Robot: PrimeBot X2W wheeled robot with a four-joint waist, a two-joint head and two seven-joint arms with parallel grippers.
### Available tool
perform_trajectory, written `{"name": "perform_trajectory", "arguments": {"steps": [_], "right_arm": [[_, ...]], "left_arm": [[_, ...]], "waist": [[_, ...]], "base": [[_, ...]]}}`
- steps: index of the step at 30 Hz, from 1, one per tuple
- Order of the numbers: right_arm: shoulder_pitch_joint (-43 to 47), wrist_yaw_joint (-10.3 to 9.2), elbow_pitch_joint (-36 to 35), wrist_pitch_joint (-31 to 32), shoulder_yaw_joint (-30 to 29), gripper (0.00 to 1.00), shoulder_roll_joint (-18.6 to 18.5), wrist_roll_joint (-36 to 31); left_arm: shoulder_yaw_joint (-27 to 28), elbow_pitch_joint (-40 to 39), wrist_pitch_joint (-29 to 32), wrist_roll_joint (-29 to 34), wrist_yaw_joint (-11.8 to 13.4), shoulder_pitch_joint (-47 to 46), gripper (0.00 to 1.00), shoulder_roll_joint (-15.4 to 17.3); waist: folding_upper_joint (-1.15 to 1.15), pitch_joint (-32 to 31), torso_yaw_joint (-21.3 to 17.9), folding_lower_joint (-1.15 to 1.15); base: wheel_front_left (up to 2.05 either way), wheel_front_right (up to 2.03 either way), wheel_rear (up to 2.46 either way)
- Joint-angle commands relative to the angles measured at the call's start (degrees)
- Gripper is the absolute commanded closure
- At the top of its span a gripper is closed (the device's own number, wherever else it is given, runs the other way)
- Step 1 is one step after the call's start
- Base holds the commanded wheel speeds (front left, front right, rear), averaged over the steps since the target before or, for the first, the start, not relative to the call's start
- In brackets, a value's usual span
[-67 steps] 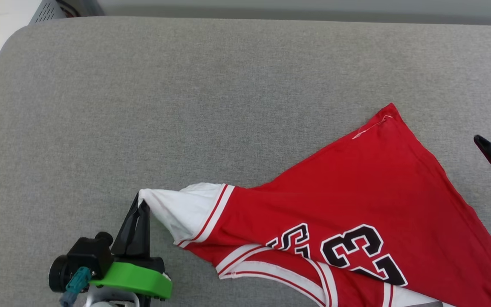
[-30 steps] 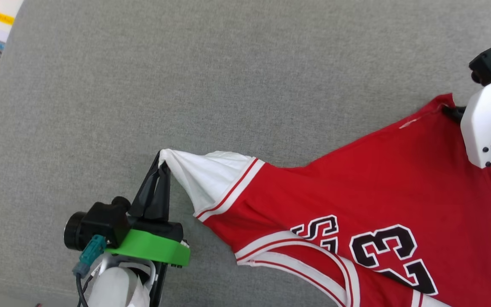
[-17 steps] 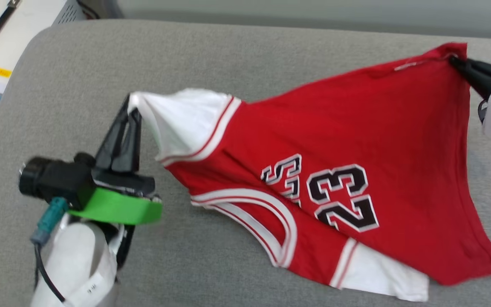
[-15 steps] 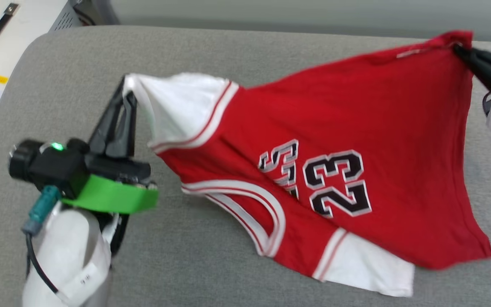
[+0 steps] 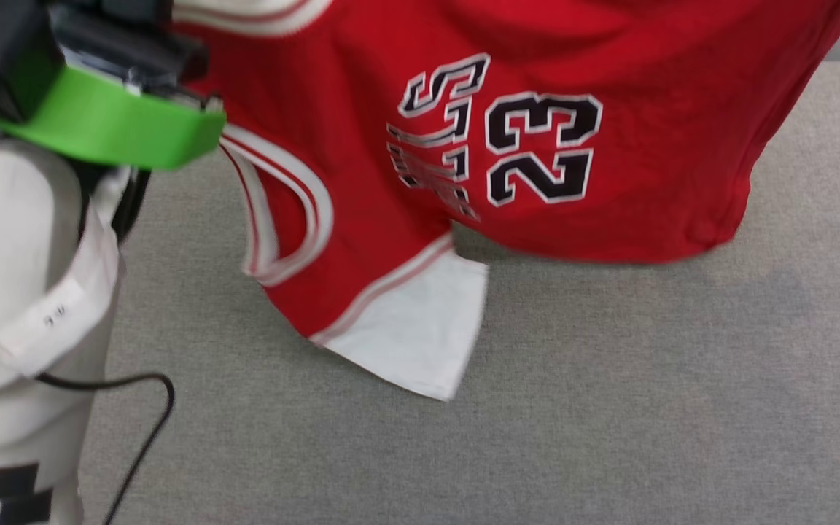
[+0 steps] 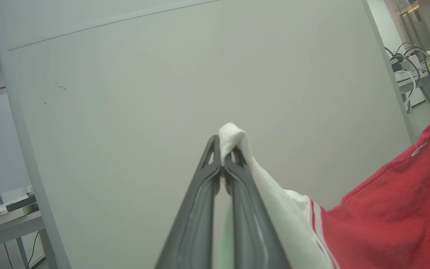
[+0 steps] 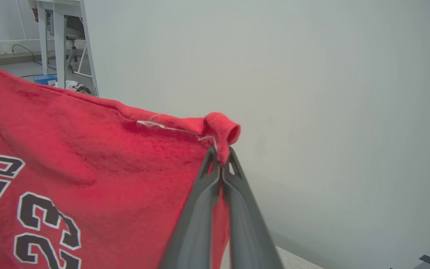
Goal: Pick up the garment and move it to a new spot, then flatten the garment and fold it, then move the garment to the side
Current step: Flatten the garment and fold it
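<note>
The red jersey (image 5: 537, 109), black "23" lettering showing, hangs stretched in the air over the gray fabric-topped desk (image 5: 609, 408), with one white sleeve (image 5: 420, 343) dangling lowest toward the surface. The left claw (image 6: 220, 147) is clamped tight on the tip of the other sleeve (image 6: 274, 209). The right claw (image 7: 220, 154) is pinched closed on a red hem corner, the cloth bunched over its tips. The left arm's pale forearm (image 5: 19, 277) and green collar (image 5: 106, 124) stand beside the shirt, and a plain pale wall (image 6: 162, 74) rises behind.
</note>
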Motion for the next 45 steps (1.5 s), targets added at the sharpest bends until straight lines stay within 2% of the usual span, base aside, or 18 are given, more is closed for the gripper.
{"name": "perform_trajectory", "arguments": {"steps": [1,7,12,22,27,28,32,35,45], "right_arm": [[-1.51,-0.04,-0.36,-0.23,-1.24,1.0,0.95,-1.27],[-7.06,-0.04,0.88,1.3,-5.55,1.0,5.37,-6.43],[-16.19,-0.04,6.0,2.12,-7.67,1.0,9.21,-10.52],[-37.76,-0.04,18.75,-1.64,-6.4,1.0,13.7,-18.43],[-46.39,-0.04,24.63,-5.13,-5.51,1.0,14.87,-20.71],[-49.32,-0.04,27.51,-6.24,-4.98,1.0,15.49,-21.28],[-51.88,-0.04,32.38,-8.71,-3.31,1.0,16.16,-21.62],[-51.41,-0.04,35.64,-10.32,0.27,1.0,16.55,-20.74],[-42.05,-0.04,38.53,-15.05,10.82,1.0,17.2,-14.16]], "left_arm": [[-0.77,0.66,0.78,-1.21,-0.15,-3.34,1.0,0.37],[-4.87,6.05,2.56,-3.34,-0.15,-17.05,1.0,1.74],[-8.51,12.77,3.25,-5.2,-0.15,-30.33,1.0,3.2],[-15.82,28.91,0.84,-7.54,-0.15,-56.28,1.0,5.27],[-19.01,35.05,-0.93,-8.83,-0.15,-65.11,1.0,5.49],[-19.97,37.57,-1.68,-9.37,-0.15,-67.57,1.0,5.61],[-22.27,41.92,-3.56,-10.57,-0.15,-69.6,1.0,5.55],[-24.65,44.92,-5.21,-12.34,-0.15,-68.61,1.0,5.68],[-28.68,46.45,-8.28,-16.87,-0.15,-55.9,1.0,7.1]], "waist": [[0.0,1.91,-0.88,0.0],[0.0,6.99,-2.17,0.0],[0.0,12.26,-3.29,0.0],[0.0,19.46,-4.49,0.0],[0.0,21.37,-4.49,0.0],[0.0,22.15,-4.43,0.0],[0.0,23.51,-4.31,0.0],[0.0,24.75,-3.93,0.0],[0.0,22.85,-3.42,0.0]], "base": [[0.0,0.0,0.0],[0.0,0.0,0.0],[0.0,0.0,0.0],[0.0,0.0,0.0],[0.0,0.0,0.0],[0.0,0.0,0.0],[0.0,0.0,0.0],[0.0,0.0,0.0],[0.0,0.0,0.0]]}}
